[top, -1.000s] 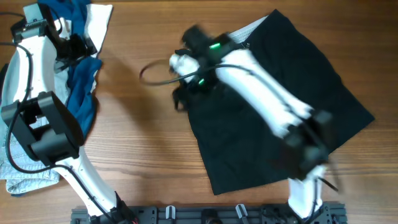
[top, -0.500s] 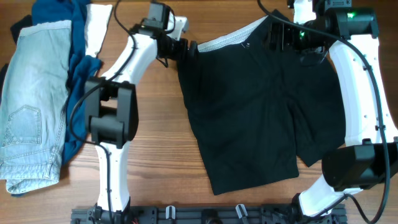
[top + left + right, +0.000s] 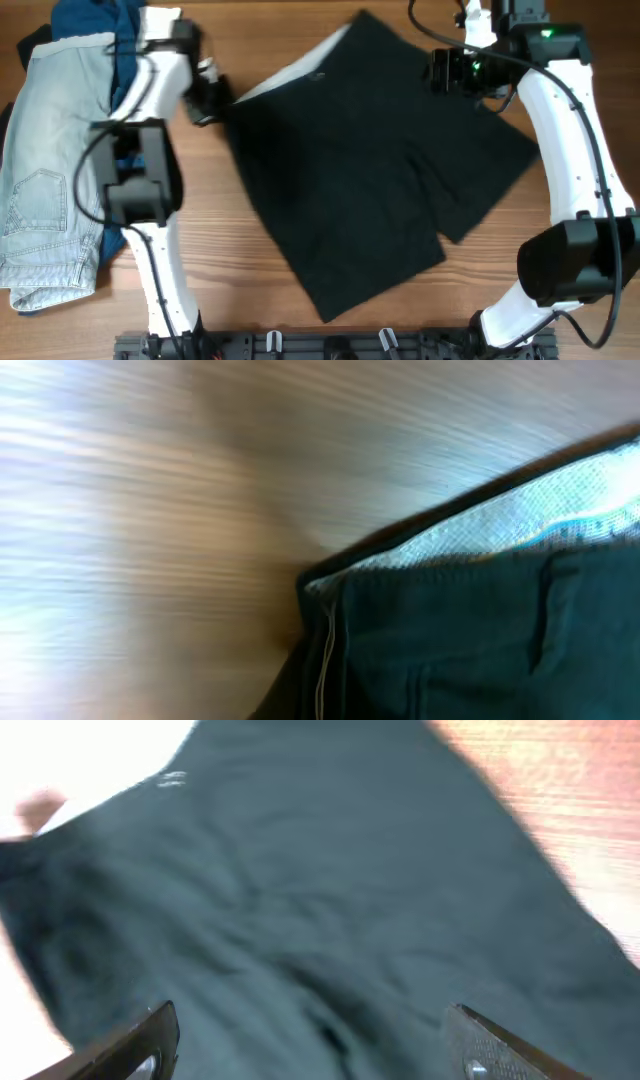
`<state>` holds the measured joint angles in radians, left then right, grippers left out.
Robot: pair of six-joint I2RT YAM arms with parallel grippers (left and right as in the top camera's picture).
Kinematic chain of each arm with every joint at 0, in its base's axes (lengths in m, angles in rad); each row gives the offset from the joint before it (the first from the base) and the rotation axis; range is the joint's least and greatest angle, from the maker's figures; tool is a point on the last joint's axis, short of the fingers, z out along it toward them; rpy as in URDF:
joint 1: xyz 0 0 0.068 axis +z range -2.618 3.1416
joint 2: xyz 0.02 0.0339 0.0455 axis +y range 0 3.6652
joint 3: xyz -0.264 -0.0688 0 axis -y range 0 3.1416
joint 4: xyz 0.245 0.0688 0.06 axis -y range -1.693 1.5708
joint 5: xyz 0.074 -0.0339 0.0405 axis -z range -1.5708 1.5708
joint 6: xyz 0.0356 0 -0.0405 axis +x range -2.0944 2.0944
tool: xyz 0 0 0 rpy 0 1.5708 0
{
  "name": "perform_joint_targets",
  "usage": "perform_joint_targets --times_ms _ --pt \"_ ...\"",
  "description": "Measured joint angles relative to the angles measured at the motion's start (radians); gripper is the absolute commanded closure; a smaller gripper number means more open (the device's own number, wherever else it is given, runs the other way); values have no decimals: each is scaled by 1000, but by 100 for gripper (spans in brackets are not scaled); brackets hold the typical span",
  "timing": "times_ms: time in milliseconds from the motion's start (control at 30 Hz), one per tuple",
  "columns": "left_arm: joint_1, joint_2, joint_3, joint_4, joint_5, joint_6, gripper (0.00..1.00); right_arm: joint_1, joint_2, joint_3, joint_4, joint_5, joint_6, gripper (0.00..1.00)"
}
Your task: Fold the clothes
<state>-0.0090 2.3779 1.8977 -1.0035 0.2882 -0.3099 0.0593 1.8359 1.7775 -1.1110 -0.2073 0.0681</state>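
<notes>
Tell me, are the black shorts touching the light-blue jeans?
Apart. The overhead view shows a strip of bare wooden table between the black shorts and the light-blue jeans.

Left gripper (image 3: 212, 97) low and far forward, closure unclear; right gripper (image 3: 315, 1042) far forward, fingers wide apart.

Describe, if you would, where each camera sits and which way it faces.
Overhead: fixed above the table, looking straight down on black shorts, jeans, the left arm and right arm.
Left wrist: on the left arm, close and blurred, facing the shorts' pale-lined waistband; no fingers show.
Right wrist: on the right arm, looking down on the shorts; the right gripper shows spread fingertips at the bottom edge.
Shared: all three views show the shorts.
</notes>
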Motion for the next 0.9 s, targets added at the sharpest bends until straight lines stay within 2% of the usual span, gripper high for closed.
perform_joint_targets --times_ms 33,100,167,200,233,367,533,733,800,867,900 --pt "92 -2 2 -87 -14 5 89 0 3 -42 25 0 14 15" --pt "164 -3 5 -183 -50 18 80 0 6 -105 63 11 44 15" --pt "227 -3 -1 -293 -103 27 40 0 11 -182 109 34 79 14" --pt "245 -3 -4 -315 -122 35 26 0 12 -212 145 38 90 13" --pt "247 -3 -5 -338 -149 42 21 0 12 -233 174 43 94 10" --pt "199 -2 -8 -338 -155 53 20 0 12 -259 211 51 108 5" --pt "114 -69 -17 -277 -92 44 9 7 12 -259 185 44 87 1" --pt "62 -347 -18 -267 -77 43 5 27 12 -259 181 14 58 1" --pt "10 -444 -18 -267 -79 49 0 59 12 -259 179 7 58 1" --pt "-47 -497 -18 -269 -121 58 0 109 13 -259 167 16 71 1" --pt "-71 -513 -18 -269 -146 59 0 132 21 -259 158 26 86 5"
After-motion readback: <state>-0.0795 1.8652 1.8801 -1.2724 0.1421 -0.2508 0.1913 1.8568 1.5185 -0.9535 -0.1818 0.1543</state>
